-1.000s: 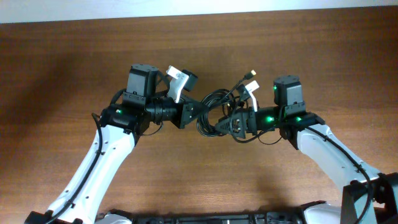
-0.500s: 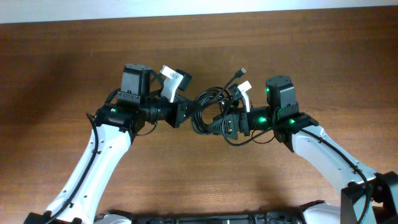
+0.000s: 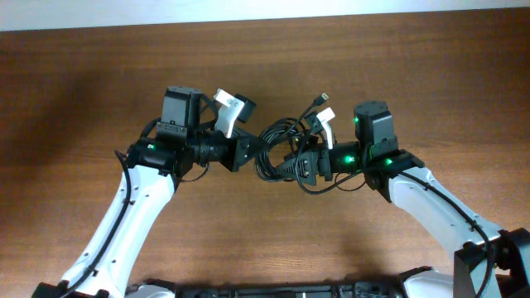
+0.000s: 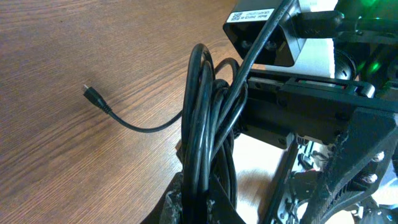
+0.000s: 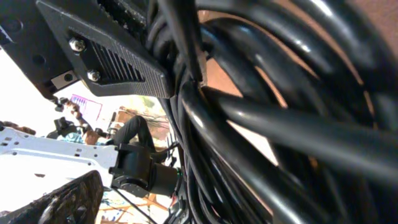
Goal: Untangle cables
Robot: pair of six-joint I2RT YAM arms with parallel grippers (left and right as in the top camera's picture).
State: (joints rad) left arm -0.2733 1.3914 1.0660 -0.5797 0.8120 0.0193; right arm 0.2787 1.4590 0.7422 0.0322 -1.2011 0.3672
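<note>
Both white arms [image 3: 137, 215] bend inward, meeting above the middle of the brown wood-grain surface [image 3: 99, 66]. The left tool [image 3: 255, 151] pinches a looped bundle of thin glossy black cables [image 3: 277, 136]. The right tool [image 3: 291, 164] has its ribbed finger [image 5: 118, 65] against the bundle; its grip is open.

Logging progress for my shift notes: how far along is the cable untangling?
Done: nothing separated; only one plug end sticks out free. In hand: the left gripper clamps the cables and the right gripper is open, one knotted coil between them. Left: pulling every cord apart.
</note>
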